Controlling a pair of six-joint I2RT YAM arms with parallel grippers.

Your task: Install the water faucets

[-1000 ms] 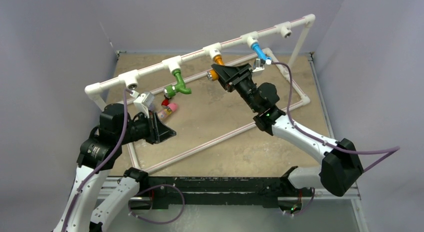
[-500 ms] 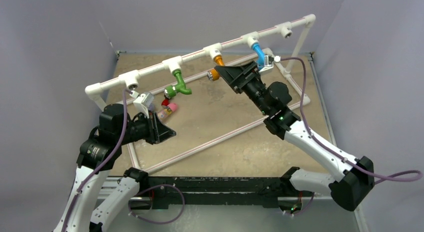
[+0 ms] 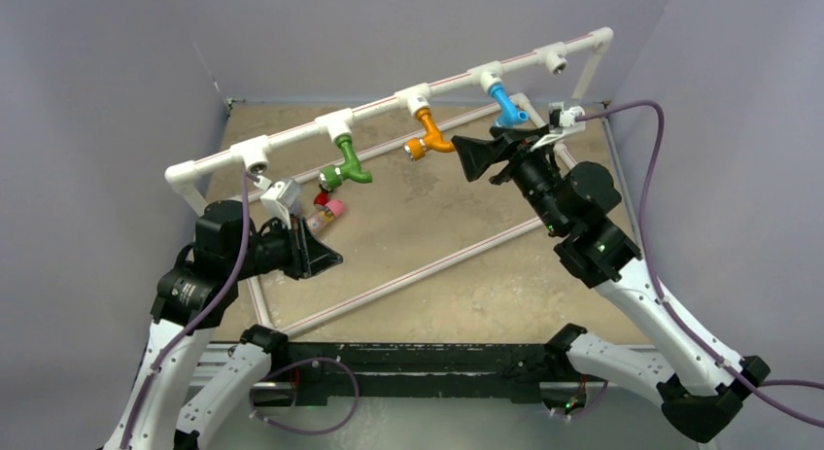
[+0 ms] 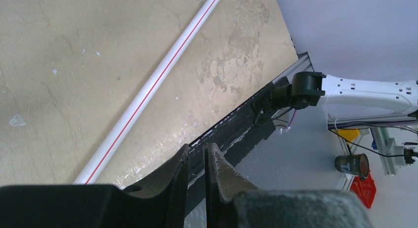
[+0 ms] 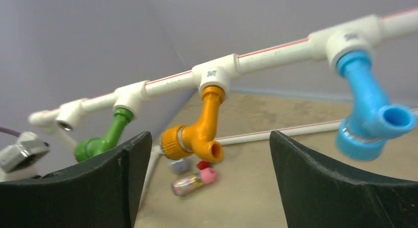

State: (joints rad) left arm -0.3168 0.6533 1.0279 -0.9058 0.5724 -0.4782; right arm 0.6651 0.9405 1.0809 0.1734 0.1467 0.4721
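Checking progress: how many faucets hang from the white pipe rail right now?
3, along the white rail: green faucet leftmost, orange faucet middle, blue faucet rightmost. None appear hidden.

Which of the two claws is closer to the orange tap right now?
The right. The right gripper stands open just to the right of the orange faucet, not touching it; the left gripper is far off, beyond the green faucet.
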